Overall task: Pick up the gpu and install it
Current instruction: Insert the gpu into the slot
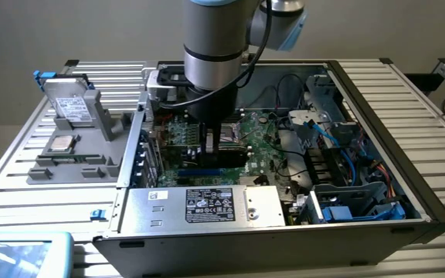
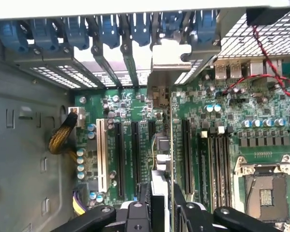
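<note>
One grey robot arm [image 1: 215, 52] reaches down into the open black computer case [image 1: 385, 139]. Its black gripper [image 1: 221, 139] pinches the gpu [image 1: 224, 157], a thin card with a green circuit board and a silver end bracket. In the wrist view the two black fingers [image 2: 141, 212] press on the two faces of the gpu [image 2: 163, 142], one on each side, so the gripper [image 2: 159, 195] is closed on the card and not spread.

The gpu stands on its edge over the green motherboard [image 2: 203, 130], near the middle of the case. Its long axis runs from between the fingers straight to the rear wall of the case. The silver bracket [image 2: 168, 63] points at this wall, close to the row of blue plastic clips [image 2: 43, 34]. In the exterior view this axis lies about from 3 o'clock to 9 o'clock. The card is parallel to the long black expansion slots [image 2: 119, 159] and to the white slot [image 2: 100, 154] beside them. I cannot tell whether its lower edge sits in a slot.

At 6 o'clock from the gripper in the exterior view lies the silver power supply box [image 1: 207, 205] with a dark label; its pale print is too small to read. At 9 o'clock, outside the case, a grey foam tray [image 1: 76, 171] holds a silver drive [image 1: 72, 107] with a white label, which I cannot read either.
</note>
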### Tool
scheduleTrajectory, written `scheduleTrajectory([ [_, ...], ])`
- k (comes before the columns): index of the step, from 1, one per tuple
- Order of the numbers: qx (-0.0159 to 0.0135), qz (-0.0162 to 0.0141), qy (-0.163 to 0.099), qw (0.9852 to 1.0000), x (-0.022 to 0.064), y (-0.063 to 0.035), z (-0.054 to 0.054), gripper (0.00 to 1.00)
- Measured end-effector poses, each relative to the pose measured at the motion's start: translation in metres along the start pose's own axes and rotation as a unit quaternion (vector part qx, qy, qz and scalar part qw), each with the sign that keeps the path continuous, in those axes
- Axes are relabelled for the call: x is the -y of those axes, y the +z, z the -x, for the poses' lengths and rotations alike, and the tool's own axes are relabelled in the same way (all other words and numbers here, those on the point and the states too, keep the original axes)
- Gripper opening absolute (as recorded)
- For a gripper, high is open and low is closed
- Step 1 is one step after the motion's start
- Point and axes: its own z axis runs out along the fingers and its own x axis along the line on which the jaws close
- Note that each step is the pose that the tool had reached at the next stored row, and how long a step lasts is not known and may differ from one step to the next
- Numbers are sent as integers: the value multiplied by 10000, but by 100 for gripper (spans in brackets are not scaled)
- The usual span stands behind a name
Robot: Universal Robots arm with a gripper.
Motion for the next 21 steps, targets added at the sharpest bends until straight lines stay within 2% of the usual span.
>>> scheduleTrajectory([
  [1,-2,-75,1,10000,-2,-3,2,29],
  [2,4,-99,2,10000,-5,-1,2,29],
  [3,12,-99,1,9999,-4,-1,-1,29],
  [16,13,-101,3,9999,-139,56,-5,29],
  [21,12,-101,3,9999,-168,76,40,29],
])
